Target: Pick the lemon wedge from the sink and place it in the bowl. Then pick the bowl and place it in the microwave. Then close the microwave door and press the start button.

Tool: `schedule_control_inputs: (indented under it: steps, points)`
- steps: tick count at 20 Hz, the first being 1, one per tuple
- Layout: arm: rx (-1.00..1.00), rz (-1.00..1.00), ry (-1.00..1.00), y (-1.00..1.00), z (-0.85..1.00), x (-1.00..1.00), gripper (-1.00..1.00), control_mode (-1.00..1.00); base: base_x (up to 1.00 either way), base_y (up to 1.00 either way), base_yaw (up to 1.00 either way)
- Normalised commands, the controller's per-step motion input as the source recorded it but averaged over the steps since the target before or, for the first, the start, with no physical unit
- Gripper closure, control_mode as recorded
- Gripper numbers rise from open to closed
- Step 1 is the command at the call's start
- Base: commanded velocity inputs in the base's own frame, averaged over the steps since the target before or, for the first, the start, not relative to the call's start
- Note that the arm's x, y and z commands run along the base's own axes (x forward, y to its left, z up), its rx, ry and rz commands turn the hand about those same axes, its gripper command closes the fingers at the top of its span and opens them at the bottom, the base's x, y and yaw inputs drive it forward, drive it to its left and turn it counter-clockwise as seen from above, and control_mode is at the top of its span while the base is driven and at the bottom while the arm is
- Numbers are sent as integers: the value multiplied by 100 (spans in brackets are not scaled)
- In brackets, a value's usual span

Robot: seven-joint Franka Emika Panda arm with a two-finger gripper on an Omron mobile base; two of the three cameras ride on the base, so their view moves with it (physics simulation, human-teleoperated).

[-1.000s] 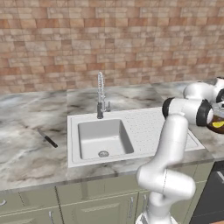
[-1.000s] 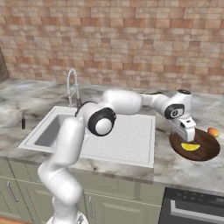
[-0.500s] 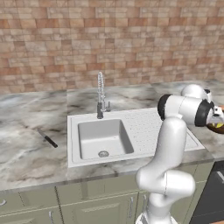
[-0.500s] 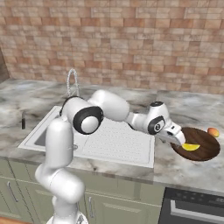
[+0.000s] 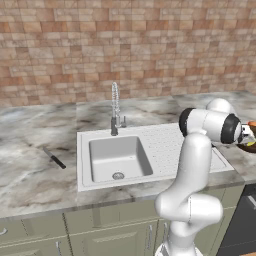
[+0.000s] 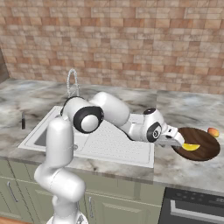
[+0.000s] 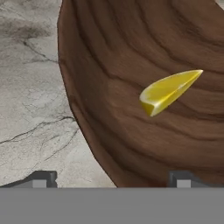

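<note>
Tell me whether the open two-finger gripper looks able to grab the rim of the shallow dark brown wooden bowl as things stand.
Probably yes. The gripper is open and sits low at the near rim of the shallow dark brown wooden bowl. One fingertip is over the bowl, the other over the marble counter. The yellow lemon wedge lies clear inside.

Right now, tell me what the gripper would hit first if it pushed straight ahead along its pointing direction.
Probably the bowl: the open gripper straddles its near rim, one fingertip over the counter. The lemon wedge lies further in; depth is unclear.
</note>
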Motion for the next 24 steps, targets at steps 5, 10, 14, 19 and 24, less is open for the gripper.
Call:
schedule_control_inputs:
  steps: [5,10,14,19,24]
  points:
    - [-2,9,15,-32,0,24,-100,-100,0,0,0]
    - [-1,7,16,-34,0,22,-100,-100,0,0,0]
    - [0,6,16,-28,0,9,100,-100,0,0,0]
    - [0,5,6,-22,0,-1,100,-100,0,0,0]
    - [1,3,-1,-4,6,-39,100,-100,0,0,0]
